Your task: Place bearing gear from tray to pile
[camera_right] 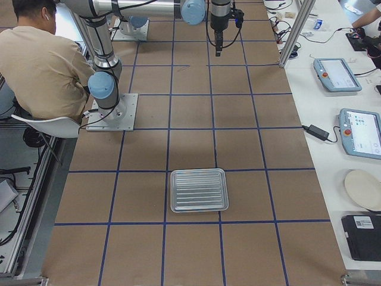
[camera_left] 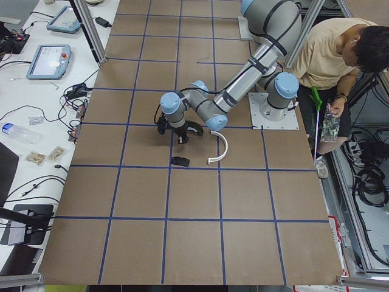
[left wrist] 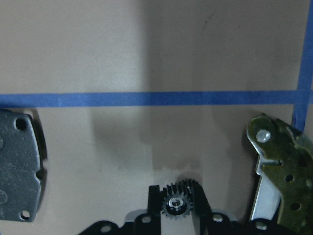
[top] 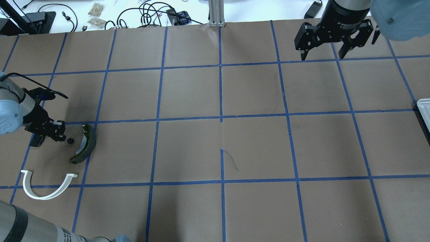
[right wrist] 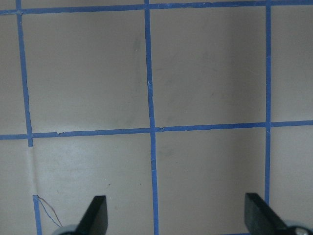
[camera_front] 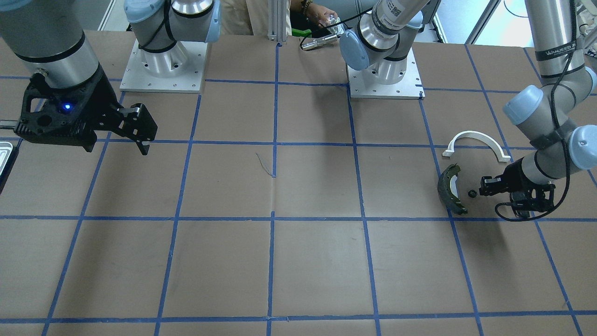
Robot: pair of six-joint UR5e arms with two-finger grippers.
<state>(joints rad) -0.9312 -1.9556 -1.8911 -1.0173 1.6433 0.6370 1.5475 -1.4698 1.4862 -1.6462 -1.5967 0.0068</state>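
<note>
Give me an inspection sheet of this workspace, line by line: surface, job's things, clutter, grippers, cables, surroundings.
surface: table covered in brown paper with a blue tape grid; thin scrawl near the middle.
job's things: tray empty; gear at the pile, near brake shoe, white arch and black pad.
clutter: bottle and small plastic bags on the side bench.
grippers: left gripper low at the pile, fingertips flanking the gear, grip uncertain; right gripper open, raised, empty.
cables: black cable loops off the left wrist; loose cables on the bench beyond the table.
surroundings: seated person by the robot bases; teach pendants on the side bench.
</note>
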